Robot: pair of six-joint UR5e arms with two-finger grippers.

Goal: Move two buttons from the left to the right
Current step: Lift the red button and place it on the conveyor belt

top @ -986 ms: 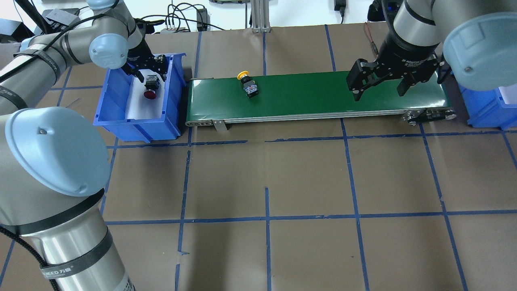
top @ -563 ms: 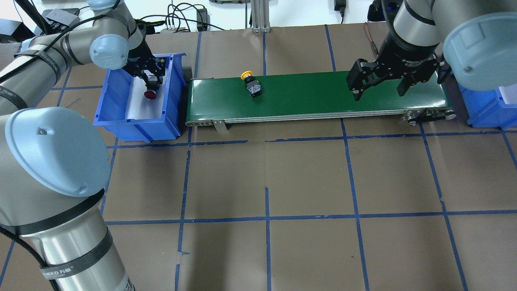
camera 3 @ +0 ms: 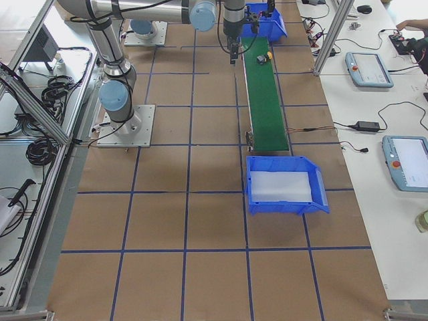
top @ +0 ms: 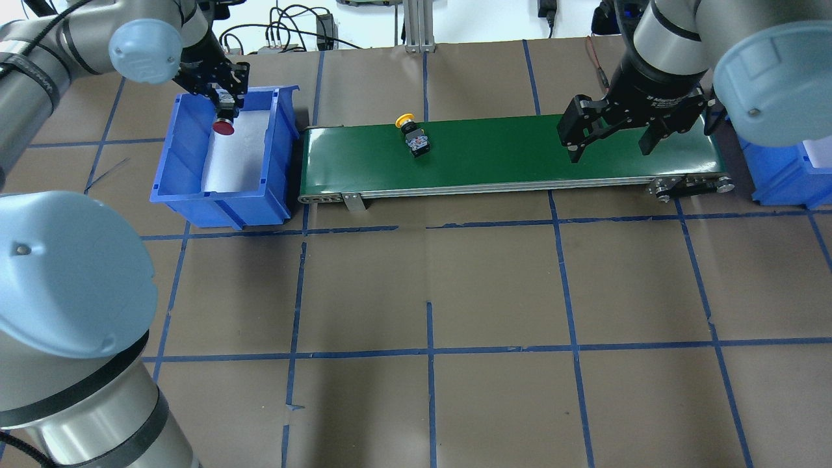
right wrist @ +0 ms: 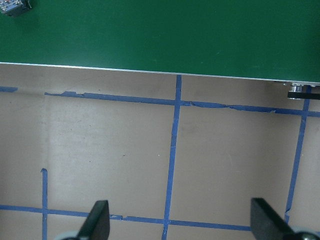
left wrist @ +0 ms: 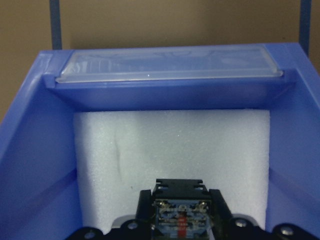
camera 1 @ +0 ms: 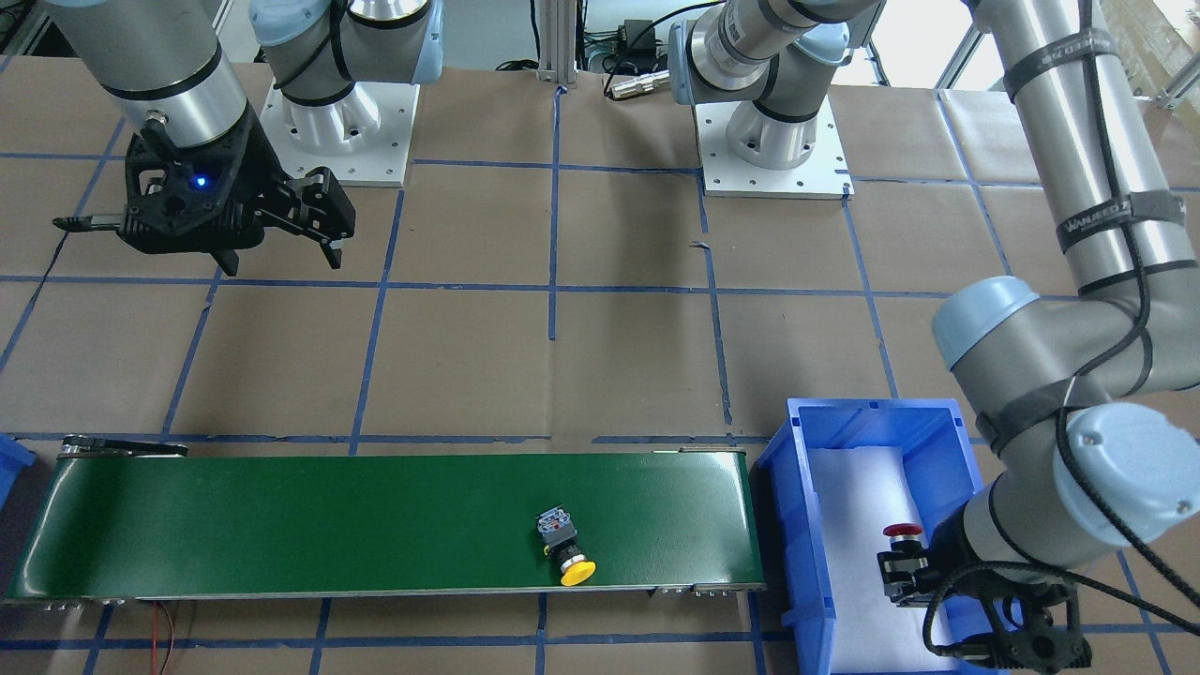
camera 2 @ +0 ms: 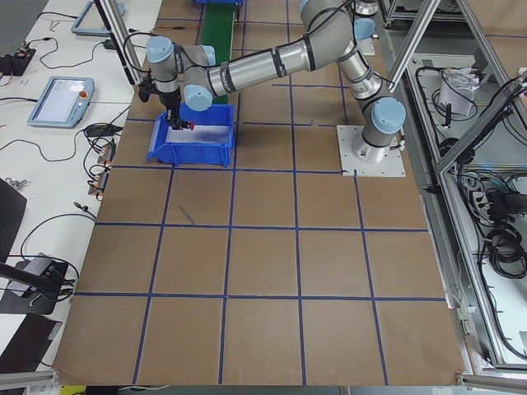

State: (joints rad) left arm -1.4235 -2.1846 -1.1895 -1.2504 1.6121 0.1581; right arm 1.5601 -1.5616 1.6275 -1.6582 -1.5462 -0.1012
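Red caught my eye first: the red button point(top: 223, 127) hung sideways from the left gripper point(top: 225, 107), whose fingers were clamped on its grey base (the wrist view showed the base squeezed between them). It was held over the far end of the blue bin point(top: 221, 207), above the white foam point(top: 231, 166), and I could not tell whether the cap touched the foam. The yellow button point(top: 414, 135) lay on its side on the green belt point(top: 507, 153), in its left half, cap toward the far edge. The right gripper point(top: 611, 151) hung near the belt's right end, fingers wide apart, holding nothing. A second bin point(top: 780, 179) stood just beyond that end.
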